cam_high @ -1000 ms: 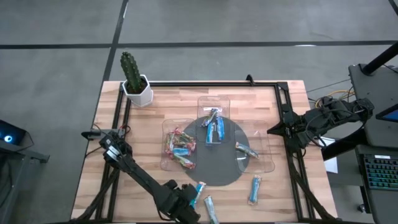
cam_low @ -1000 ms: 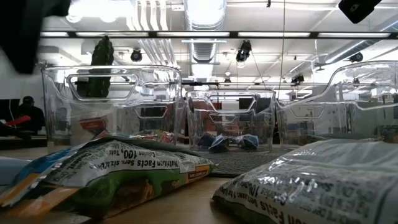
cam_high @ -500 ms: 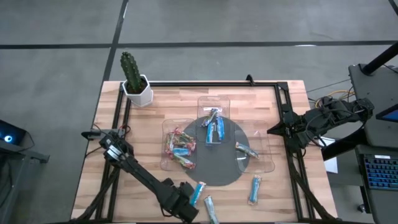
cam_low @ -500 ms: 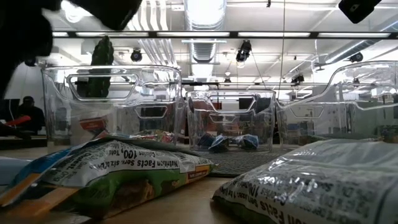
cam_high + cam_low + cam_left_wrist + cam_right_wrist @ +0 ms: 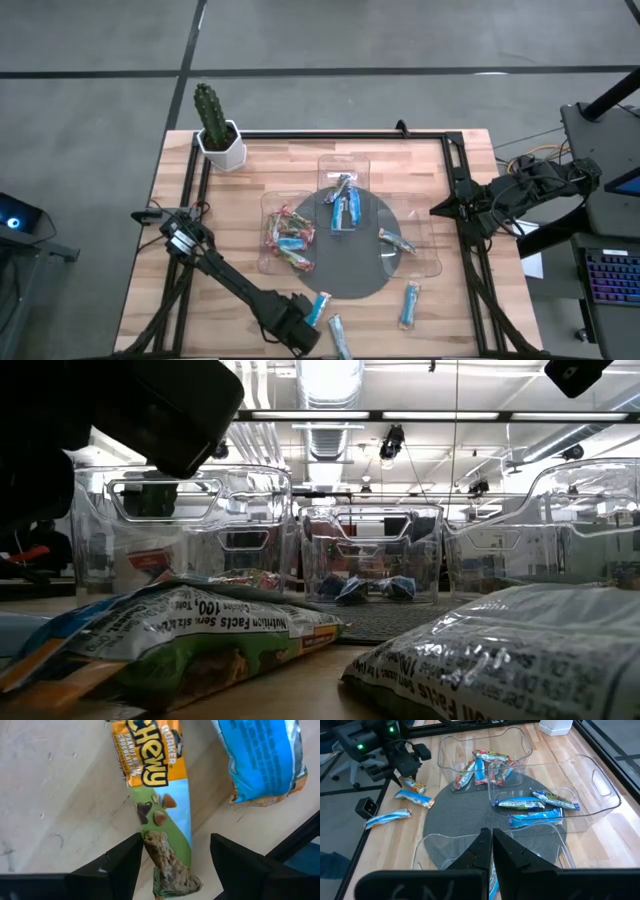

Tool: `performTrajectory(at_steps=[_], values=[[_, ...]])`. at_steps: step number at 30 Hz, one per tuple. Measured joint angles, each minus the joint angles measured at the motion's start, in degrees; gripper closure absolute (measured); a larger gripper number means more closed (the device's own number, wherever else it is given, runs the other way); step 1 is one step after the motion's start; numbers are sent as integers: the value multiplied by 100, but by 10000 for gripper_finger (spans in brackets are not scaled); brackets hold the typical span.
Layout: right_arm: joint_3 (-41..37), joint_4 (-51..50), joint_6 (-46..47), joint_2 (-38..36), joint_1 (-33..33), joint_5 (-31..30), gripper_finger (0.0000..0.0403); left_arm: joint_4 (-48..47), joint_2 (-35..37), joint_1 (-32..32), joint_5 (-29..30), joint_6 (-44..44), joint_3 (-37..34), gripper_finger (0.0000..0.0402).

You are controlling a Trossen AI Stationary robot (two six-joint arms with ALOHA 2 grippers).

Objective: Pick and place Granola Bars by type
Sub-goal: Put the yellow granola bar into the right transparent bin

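Since a second ago, left gripper is lowering at lower-center, jaws wide, straddling green-orange granola bar. Light, crinkly, slippery wrapper; I'd be pinching mid-length across its width.

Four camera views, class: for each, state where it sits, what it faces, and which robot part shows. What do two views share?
High: above, straight down on table; both arms.
Low: table height, facing clear trays; a dark arm overhead.
Left wrist: over a granola bar; left gripper open.
Right wrist: faces trays; right gripper shut.
Shared: high and right wrist views both show the left gripper.
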State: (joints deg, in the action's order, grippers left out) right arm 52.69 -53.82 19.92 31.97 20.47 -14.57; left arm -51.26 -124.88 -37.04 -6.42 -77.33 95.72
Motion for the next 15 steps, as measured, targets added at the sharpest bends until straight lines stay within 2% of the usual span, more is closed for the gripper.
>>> performTrajectory(at_steps=[6, 15], values=[[0, 0, 0, 0, 0, 0, 394, -64, -11, 18, -2, -93, -18, 204], [2, 0, -38, 0, 0, -2, 394, -173, -24, 24, -6, -125, -38, 288]])
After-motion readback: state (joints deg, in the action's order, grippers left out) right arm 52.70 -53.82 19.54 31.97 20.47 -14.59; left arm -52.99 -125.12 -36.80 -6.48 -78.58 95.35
